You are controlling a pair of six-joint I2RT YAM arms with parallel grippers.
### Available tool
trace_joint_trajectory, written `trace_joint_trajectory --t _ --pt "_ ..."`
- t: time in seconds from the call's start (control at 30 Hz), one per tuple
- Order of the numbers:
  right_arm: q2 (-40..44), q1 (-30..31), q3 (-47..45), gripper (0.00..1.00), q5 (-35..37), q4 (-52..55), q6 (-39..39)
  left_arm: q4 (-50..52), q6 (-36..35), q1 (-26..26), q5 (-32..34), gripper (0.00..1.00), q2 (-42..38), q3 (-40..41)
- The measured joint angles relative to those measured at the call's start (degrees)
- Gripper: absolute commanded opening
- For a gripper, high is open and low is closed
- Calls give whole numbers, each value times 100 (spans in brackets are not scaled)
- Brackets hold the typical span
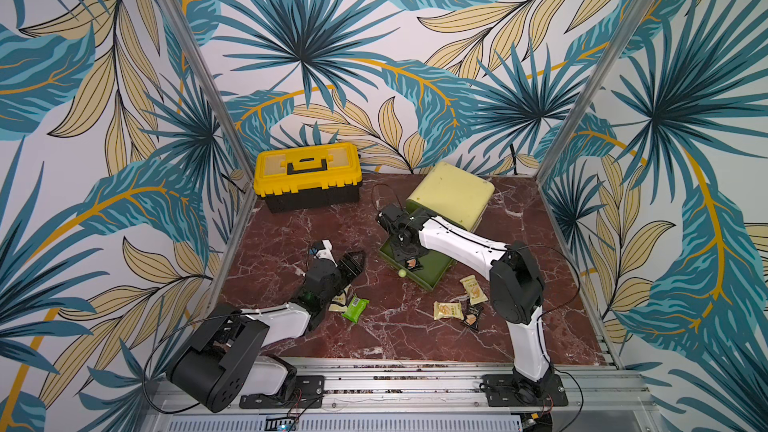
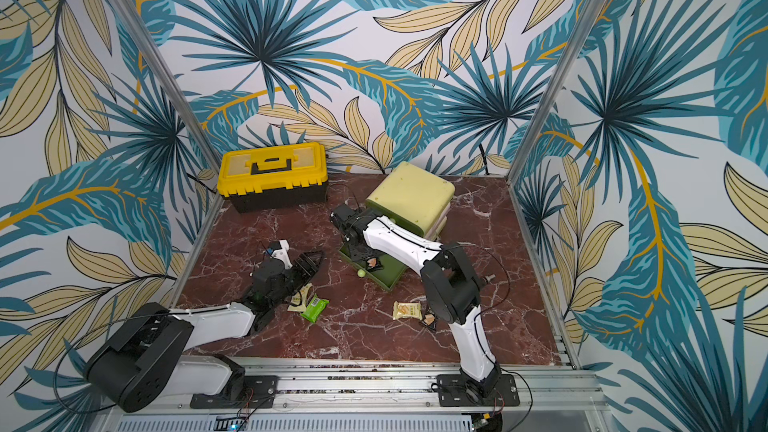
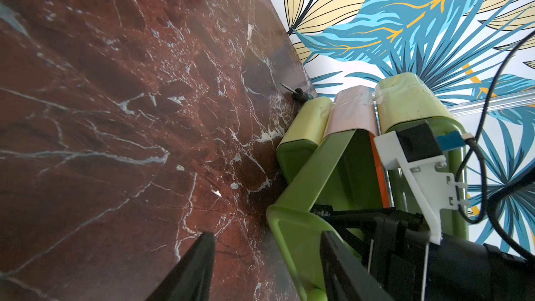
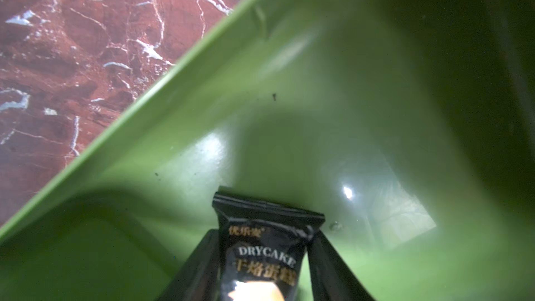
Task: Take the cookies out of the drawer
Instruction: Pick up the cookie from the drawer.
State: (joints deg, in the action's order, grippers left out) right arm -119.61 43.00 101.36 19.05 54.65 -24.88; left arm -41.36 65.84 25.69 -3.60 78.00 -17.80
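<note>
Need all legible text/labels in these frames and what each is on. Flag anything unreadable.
"DRYCAKE": white capitals on the black sealed snack packet in the green plastic drawer.
"干焙蛋糕": gold characters just below, same packet; last one blurred, reading uncertain.
Small gold line above "DRYCAKE": too blurred to read.
Print on the pale yellow snack packets and the bright green snack packet on the red marble table: too small to read.

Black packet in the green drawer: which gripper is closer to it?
Right. The right gripper is in the drawer with the black packet between its fingers; the left gripper sits outside, over the table, open and empty.
</note>
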Motion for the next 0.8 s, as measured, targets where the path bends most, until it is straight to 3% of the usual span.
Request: trace_joint_trajectory --t 0.23,0.8 --pt "-4 -22 -35 38 2 -15 22 11 0 -15 61 62 -81 0" --pt "588 -81 -264 36 136 -11 374 109 -46 -57 245 62 -330 0"
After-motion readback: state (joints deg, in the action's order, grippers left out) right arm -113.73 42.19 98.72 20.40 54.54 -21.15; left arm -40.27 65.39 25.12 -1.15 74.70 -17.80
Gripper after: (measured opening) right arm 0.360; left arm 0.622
